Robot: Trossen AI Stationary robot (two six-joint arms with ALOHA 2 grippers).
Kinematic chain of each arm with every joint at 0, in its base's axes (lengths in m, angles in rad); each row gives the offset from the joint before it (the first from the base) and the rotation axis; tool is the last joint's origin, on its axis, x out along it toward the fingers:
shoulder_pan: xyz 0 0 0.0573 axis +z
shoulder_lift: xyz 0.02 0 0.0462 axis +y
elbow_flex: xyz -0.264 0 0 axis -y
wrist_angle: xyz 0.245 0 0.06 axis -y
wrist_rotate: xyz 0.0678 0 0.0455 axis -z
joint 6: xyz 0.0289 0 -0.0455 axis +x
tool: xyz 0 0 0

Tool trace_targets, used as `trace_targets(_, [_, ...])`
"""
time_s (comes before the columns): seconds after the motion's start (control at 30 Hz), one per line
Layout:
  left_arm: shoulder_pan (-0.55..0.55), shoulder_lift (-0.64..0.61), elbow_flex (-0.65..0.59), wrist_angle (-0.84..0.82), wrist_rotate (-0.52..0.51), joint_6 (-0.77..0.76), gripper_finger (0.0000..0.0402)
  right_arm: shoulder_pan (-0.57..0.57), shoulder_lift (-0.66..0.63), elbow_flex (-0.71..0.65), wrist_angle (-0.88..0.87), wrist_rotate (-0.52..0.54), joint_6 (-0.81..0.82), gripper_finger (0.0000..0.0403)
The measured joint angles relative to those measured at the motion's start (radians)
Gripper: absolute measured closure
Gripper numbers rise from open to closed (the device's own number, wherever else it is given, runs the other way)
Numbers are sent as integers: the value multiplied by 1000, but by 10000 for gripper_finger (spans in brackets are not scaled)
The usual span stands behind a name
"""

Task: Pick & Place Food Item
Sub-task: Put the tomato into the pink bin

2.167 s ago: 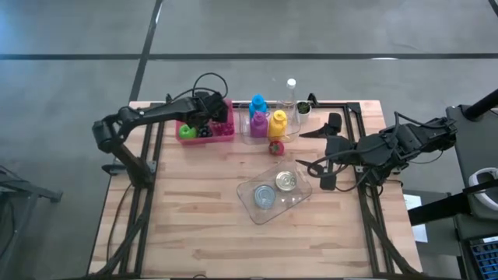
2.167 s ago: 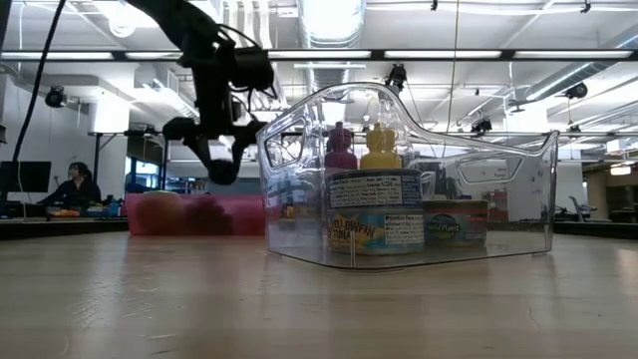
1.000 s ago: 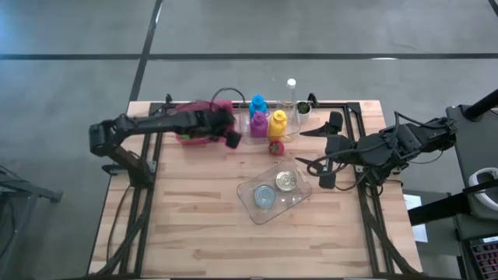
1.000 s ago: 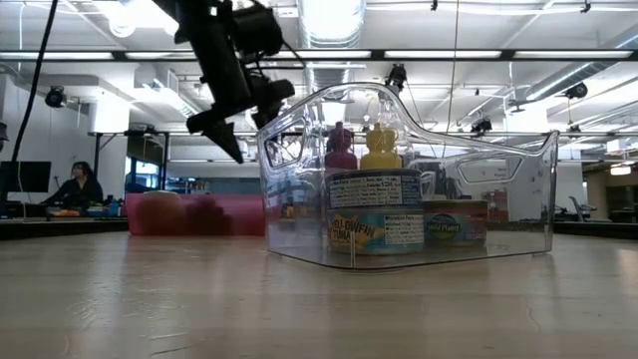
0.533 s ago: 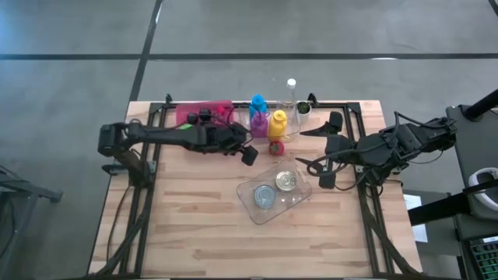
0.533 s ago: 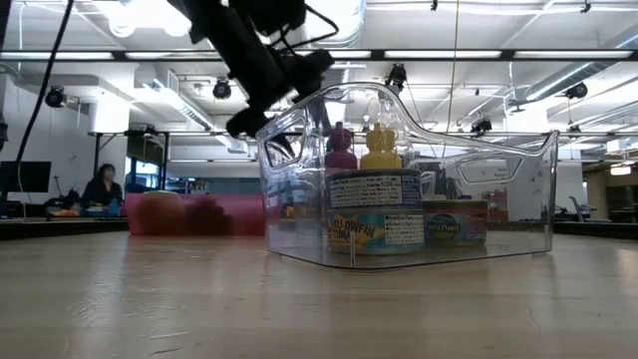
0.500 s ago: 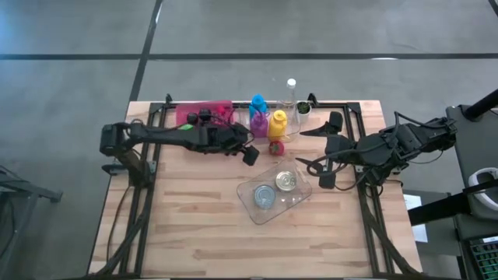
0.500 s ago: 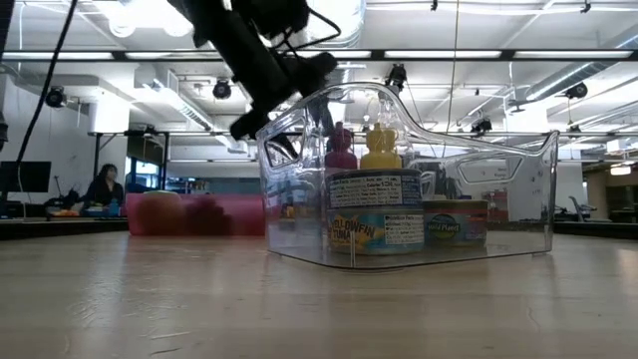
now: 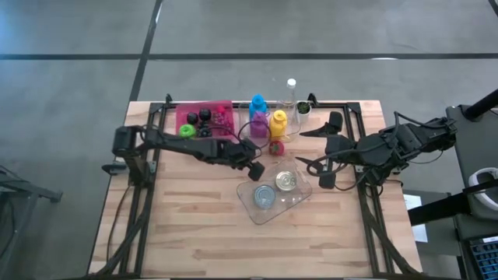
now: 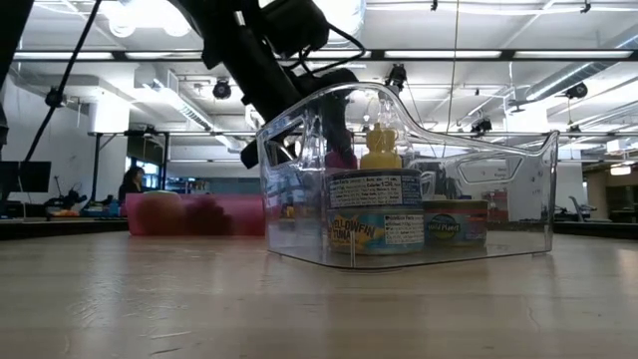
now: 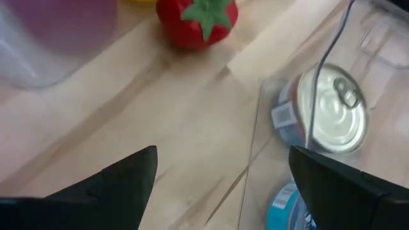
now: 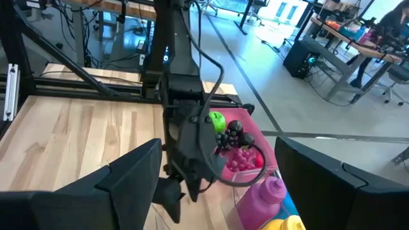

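A red toy strawberry point(image 9: 275, 146) point(image 11: 197, 22) lies on the wood just beyond a clear plastic bin point(image 9: 299, 198) point(image 10: 518, 189). The bin holds two cans point(image 9: 265, 196) point(image 9: 286, 181) point(image 11: 332, 108). My left gripper point(image 9: 254, 169) point(image 11: 217, 191) hovers open above the table, left of the strawberry and by the bin's far-left corner, with nothing between its fingers. My right gripper point(image 9: 305, 149) point(image 12: 211, 191) waits open and raised at the right, beyond the bin.
A pink basket point(image 9: 226, 109) point(image 12: 246, 163) with a green apple point(image 9: 186, 131) and dark grapes stands at the far left. Blue point(image 9: 257, 103), purple point(image 9: 257, 124), yellow point(image 9: 278, 123) and clear point(image 9: 291, 89) bottles stand at the far edge behind the strawberry. Bare wood fills the near half.
My left gripper has swung from over the pink basket toward the table's right and near side, sinking and tipping away from straight down, and now hangs by the strawberry and the bin. It has stayed open. The apple and grapes in the basket show again.
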Motion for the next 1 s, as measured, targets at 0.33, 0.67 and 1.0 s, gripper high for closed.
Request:
trace_targets(0.33, [-37,50,0,66,18,-4,47,0,0,0,0,0,0,96])
trace_targets(0.67, [-72,58,0,90,33,2,44,0,0,0,0,0,0,80])
trace_targets(1.0, [-70,58,0,124,20,27,50,0,0,0,0,-1,0,68])
